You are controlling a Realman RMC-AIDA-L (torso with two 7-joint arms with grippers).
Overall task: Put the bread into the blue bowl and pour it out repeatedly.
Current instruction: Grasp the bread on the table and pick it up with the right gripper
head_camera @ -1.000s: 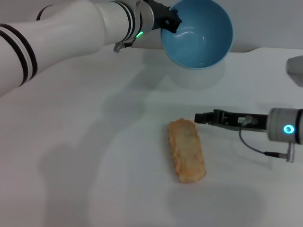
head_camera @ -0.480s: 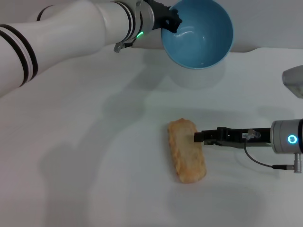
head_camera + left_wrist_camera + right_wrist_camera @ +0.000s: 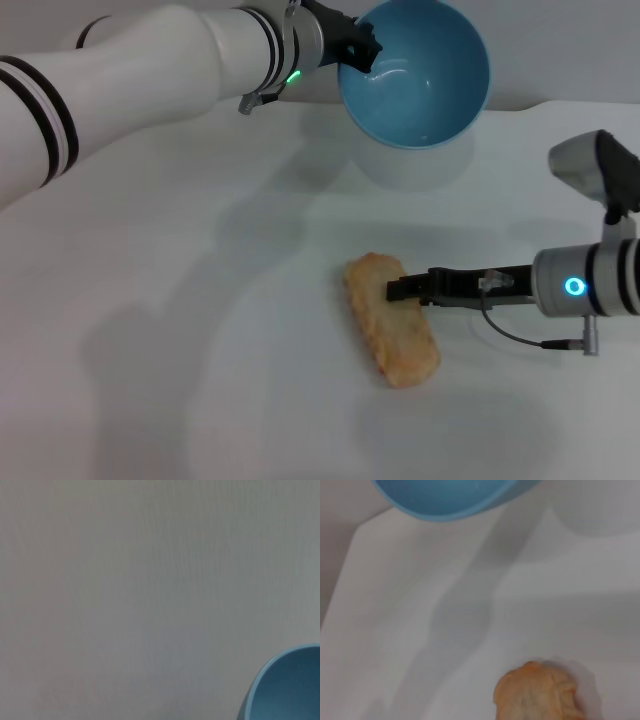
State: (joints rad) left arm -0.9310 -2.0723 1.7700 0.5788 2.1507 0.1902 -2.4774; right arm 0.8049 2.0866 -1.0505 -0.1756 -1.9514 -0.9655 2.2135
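The blue bowl [image 3: 415, 70] hangs in the air over the far middle of the table, tipped so its glossy inside faces me, with nothing in it. My left gripper [image 3: 355, 45] is shut on its rim. The left wrist view shows only a piece of the bowl [image 3: 285, 685]. The bread [image 3: 392, 320], golden-tan and oblong, lies flat on the white table [image 3: 200, 300] in front of the bowl. From the right, my right gripper [image 3: 398, 290] reaches over the bread's far half, touching it. In the right wrist view the bread [image 3: 537, 692] is close, with the bowl [image 3: 445, 495] beyond it.
The table's far edge [image 3: 570, 100] runs behind the bowl at the right. The right wrist with its cyan light [image 3: 575, 287] and a looping cable [image 3: 520, 335] sit low over the table to the right of the bread.
My right gripper has moved left and nearer, from beside the bread onto its far half. The bread has shifted slightly left. The left arm and bowl have stayed still.
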